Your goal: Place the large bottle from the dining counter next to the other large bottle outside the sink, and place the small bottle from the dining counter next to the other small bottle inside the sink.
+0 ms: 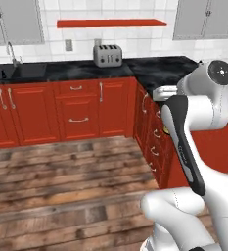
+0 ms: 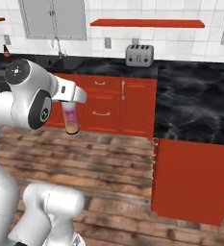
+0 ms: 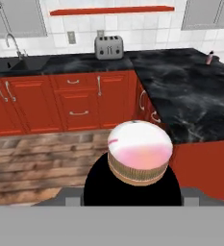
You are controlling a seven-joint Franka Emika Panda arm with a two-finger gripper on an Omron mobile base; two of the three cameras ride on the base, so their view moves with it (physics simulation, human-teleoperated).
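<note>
Item in transit: one bottle [image 2: 71,119], pink and cream, grasped in the pincer [image 2: 70,98] and hanging over the wooden floor, well apart from any desk.

Step, as judged: carrying this bottle toward the sink [image 1: 30,71]; large or small cannot be told.

Next move calls for travel left to the sink end of the dark desk [image 3: 190,96].

Count, left to right: faucet [image 1: 11,52], one; toaster [image 1: 107,55], one; small bottle [image 3: 209,58] on the desk, one.
</note>
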